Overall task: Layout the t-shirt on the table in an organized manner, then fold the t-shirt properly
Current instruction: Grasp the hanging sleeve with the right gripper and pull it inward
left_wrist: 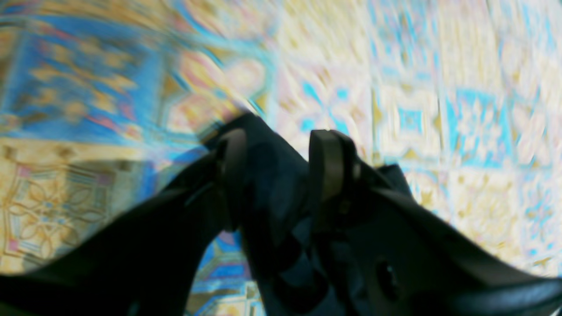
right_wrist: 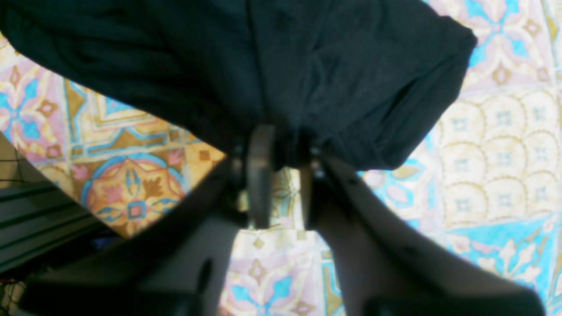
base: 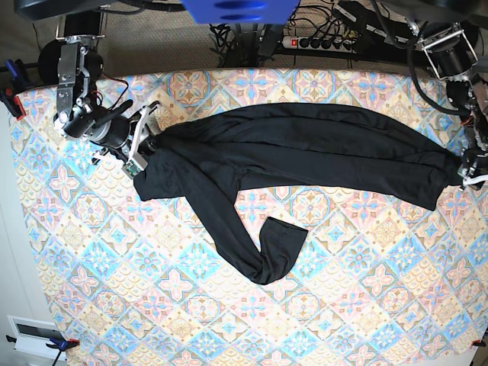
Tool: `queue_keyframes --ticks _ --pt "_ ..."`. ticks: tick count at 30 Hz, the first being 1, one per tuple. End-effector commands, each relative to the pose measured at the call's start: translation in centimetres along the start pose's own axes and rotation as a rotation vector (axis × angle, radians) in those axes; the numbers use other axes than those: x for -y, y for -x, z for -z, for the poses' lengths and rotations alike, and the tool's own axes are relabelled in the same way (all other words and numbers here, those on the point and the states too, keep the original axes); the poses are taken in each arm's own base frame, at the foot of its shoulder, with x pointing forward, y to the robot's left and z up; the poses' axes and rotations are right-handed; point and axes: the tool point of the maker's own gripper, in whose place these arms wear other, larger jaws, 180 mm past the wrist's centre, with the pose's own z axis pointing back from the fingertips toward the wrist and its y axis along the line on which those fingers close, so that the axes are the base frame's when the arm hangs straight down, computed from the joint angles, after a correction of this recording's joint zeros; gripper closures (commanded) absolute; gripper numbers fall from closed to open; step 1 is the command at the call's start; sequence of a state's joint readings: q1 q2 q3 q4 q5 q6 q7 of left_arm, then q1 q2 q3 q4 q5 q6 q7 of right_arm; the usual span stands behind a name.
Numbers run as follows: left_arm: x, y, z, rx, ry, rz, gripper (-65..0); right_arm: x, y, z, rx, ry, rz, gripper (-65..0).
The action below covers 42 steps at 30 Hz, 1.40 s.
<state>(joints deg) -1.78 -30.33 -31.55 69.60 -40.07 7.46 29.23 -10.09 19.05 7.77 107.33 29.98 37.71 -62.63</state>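
The setting looked like a robotics lab or test workspace. A table covered in a pastel tile-pattern cloth filled the base view. At its lower left corner lay black cables and a white power strip.

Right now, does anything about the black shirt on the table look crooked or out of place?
Yes. The t-shirt lies between the right gripper and the left gripper, but one long sleeve trails toward the middle of the table and doubles back on itself instead of lying straight.
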Motion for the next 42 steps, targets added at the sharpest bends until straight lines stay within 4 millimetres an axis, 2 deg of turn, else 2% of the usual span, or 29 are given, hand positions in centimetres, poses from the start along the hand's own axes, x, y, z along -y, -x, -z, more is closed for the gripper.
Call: queue_keyframes --ticks 1,5,8,10,13,15,16,17,21,26,29,31,33,37,42 --pt "1.4 -2.0 -0.2 0.048 0.046 -0.011 -23.8 0.6 -2.0 -0.9 0.065 0.022 -0.031 -14.7" --pt "2.8 -2.3 -0.7 0.044 0.091 -0.023 -23.8 0.7 -2.6 -1.1 0.08 0.03 -0.042 -17.1" --pt "4.4 -1.2 -1.2 -0.012 0.127 -0.012 -23.8 2.0 -5.4 -1.4 0.135 0.057 -0.072 -17.2" --pt "5.3 -0.4 -1.5 -0.035 0.149 -0.019 -23.8 2.5 -7.0 -0.7 0.169 0.048 -0.08 -17.0" --pt "5.7 0.0 -1.8 -0.052 0.16 -0.015 -23.8 2.8 -8.6 1.0 0.194 0.008 -0.078 -17.0" --pt "5.3 0.4 -1.8 -0.058 0.152 -0.01 -23.8 3.8 -9.0 2.0 0.185 0.01 -0.067 -17.0" --pt "5.1 0.6 -1.9 -0.061 0.148 -0.006 -23.8 4.8 -9.8 2.3 0.187 0.028 -0.067 -17.0" --pt "5.1 0.8 -1.9 -0.064 0.149 -0.007 -23.8 4.9 -10.7 2.9 0.197 0.029 -0.067 -17.0" --pt "5.2 2.1 -1.9 -0.087 0.152 -0.022 -23.8 3.2 -13.6 6.5 0.197 -0.007 -0.116 -17.0" --pt "4.1 3.2 -2.1 -0.111 0.131 -0.011 -23.8 1.4 -16.5 10.7 0.15 -0.017 -0.239 -17.2" --pt "4.1 3.3 -2.2 -0.113 0.132 -0.011 -23.8 1.8 -17.8 12.4 0.136 -0.011 -0.281 -17.2" --pt "3.8 4.2 -2.3 -0.128 0.127 -0.014 -23.8 2.3 -17.8 13.5 0.127 -0.028 -0.261 -17.2" --pt "3.9 4.2 -2.5 -0.123 0.131 -0.012 -23.8 2.9 -18.2 14.1 0.139 -0.041 -0.229 -17.2" --pt "3.5 4.6 -2.9 -0.125 0.127 0.004 -23.8 3.0 -20.1 14.8 0.178 -0.063 -0.201 -17.2" --pt "3.5 4.7 -3.1 -0.126 0.129 0.006 -23.8 3.6 -19.6 15.5 0.178 -0.076 -0.157 -17.3"
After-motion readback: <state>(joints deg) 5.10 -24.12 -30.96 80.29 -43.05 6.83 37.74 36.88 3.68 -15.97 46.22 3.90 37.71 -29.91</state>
